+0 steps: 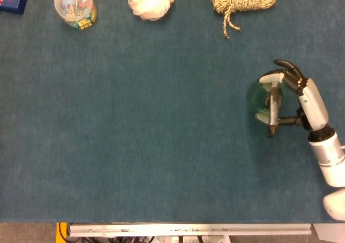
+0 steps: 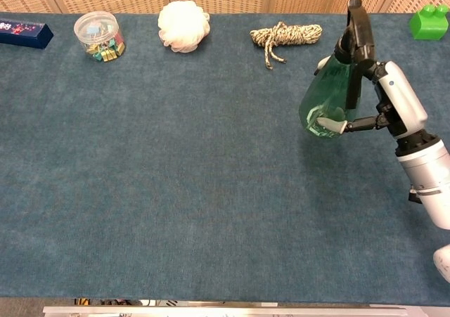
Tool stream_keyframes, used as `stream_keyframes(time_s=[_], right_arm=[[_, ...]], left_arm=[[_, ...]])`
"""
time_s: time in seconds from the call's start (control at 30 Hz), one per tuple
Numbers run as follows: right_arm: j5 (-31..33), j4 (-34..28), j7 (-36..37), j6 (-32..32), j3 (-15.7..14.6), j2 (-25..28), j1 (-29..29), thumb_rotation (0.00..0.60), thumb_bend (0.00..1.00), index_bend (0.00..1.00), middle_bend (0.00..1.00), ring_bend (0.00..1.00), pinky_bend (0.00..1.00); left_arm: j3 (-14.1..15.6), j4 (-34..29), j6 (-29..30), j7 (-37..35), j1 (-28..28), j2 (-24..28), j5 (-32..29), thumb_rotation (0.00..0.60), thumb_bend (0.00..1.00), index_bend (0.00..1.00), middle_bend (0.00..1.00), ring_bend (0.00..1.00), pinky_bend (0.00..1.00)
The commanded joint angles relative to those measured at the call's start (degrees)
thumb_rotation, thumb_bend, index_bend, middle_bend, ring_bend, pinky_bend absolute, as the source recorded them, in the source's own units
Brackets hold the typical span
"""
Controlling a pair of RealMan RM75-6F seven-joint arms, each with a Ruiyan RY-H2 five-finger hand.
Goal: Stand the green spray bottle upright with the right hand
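The blue felt table (image 2: 176, 211) fills both views, and a metal rail (image 1: 188, 229) runs along its near edge in the head view.

At the right side of the table, the right hand (image 2: 390, 102) holds the green spray bottle (image 2: 329, 102). The fingers (image 2: 330, 124) are wrapped around the green body from the right side, and one white fingertip lies on the lower front of the bottle. The bottle stands nearly upright, with its black spray head (image 2: 357, 25) at the top, a little tilted toward the far right. From these views I cannot tell if its base touches the table or is just above it. In the head view the same bottle (image 1: 260, 100) is seen from above, with the black trigger (image 1: 274, 111) across it and the right hand (image 1: 304, 100) just beside it on the right. The left hand is not visible in any view.

At the far edge of the table, from left to right, there are a dark blue box (image 2: 25, 31), a clear round tub of coloured clips (image 2: 98, 36), a white mesh bath sponge (image 2: 183, 26), a coiled speckled rope (image 2: 287, 34), and a green toy block (image 2: 429, 22) in the far right corner. They are all well apart from the bottle.
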Motion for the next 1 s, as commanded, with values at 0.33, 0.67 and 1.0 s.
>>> stream_keyframes(time_s=[0.33,0.67,1.0], right_arm=[[2.9,2.3,7.9,-1.2,1.3,-2.8,-1.5,0.6,0.13,0.4,0.51,0.38,0.18],[4.7,5.1,12.8,-3.6,2.0,-4.6,-2.5,0.6,0.12,0.4,0.5,0.38,0.2],[5.8,7.2,15.7,-6.0,2.2,-5.5,-3.0,0.6,0.11,0.4,0.5,0.38,0.21]], left_arm=[[0.0,-0.1,-0.2,-0.3,0.0,0.2,0.0,0.6,0.0,0.27,0.08,0.01,0.0],[0.1,0.0,-0.4,-0.3,0.0,0.2,-0.1,0.6,0.0,0.27,0.08,0.01,0.0],[0.0,-0.1,-0.4,-0.6,0.0,0.4,-0.1,0.6,0.0,0.27,0.08,0.01,0.0]])
